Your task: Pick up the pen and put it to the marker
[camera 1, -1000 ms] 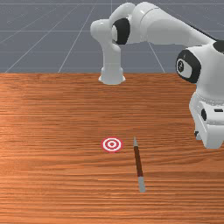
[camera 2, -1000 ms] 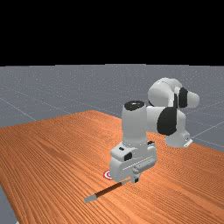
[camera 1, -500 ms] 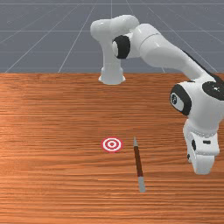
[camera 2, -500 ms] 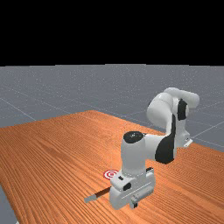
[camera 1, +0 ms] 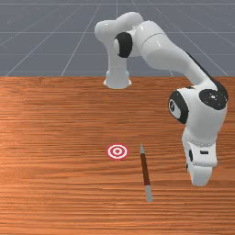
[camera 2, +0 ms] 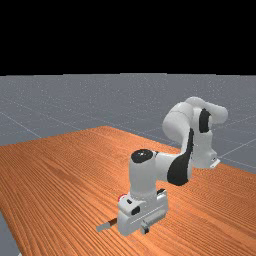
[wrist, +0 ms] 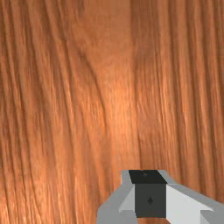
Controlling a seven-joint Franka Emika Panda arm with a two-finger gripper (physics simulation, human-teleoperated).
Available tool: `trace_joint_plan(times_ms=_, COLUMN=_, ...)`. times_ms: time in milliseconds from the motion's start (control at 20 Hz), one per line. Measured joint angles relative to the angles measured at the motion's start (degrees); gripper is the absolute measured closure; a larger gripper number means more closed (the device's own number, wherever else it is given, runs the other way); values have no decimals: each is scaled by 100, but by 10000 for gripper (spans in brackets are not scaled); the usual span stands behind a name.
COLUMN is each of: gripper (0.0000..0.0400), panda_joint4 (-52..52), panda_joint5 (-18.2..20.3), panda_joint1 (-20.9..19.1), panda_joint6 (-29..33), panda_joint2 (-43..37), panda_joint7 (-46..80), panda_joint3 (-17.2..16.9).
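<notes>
Pointing down toward the table, the gripper stands to the front view's right of the pen, apart from it; I cannot tell whether it is open or closed. The pen lies on the wood, brown between a pale pointed tip at its far end and a pale blunt end nearest the front camera. The round red-and-white marker lies to the front view's left of that tip, near but not touching. In the far view, the hand hides part of both.
</notes>
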State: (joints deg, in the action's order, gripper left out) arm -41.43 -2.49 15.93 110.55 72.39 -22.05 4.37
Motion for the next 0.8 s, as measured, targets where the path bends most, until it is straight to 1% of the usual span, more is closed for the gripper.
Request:
trace_joint_plan(times_ms=50, gripper=400, panda_joint4=-485, panda_joint5=16, panda_joint1=-4, panda_joint6=353, panda_joint2=-220, panda_joint7=220, panda_joint3=-38)
trace_joint_plan(times_ms=300, gripper=400, panda_joint4=-561, panda_joint5=254, panda_joint1=88, panda_joint6=470, panda_joint2=-214, panda_joint7=1609, panda_joint3=-218)
trace_joint_plan(times_ms=400, gripper=400, panda_joint4=-504, panda_joint5=276, panda_joint1=112, panda_joint6=451, panda_joint2=-184, panda_joint7=1774, panda_joint3=-234)
trace_joint_plan(times_ms=550, gripper=400, panda_joint4=-442, panda_joint5=372, panda_joint1=180, panda_joint6=454, panda_joint2=-146, panda_joint7=2409, panda_joint3=-311)
trace_joint_plan(times_ms=600, gripper=400, panda_joint4=-666, panda_joint5=448, panda_joint1=221, panda_joint6=578, panda_joint2=-256, panda_joint7=2784, panda_joint3=-376)
trace_joint_plan(times_ms=800, gripper=400, panda_joint4=-2193, panda_joint5=786, panda_joint1=452, panda_joint6=1359, panda_joint2=-1053, panda_joint7=4226, panda_joint3=-661)
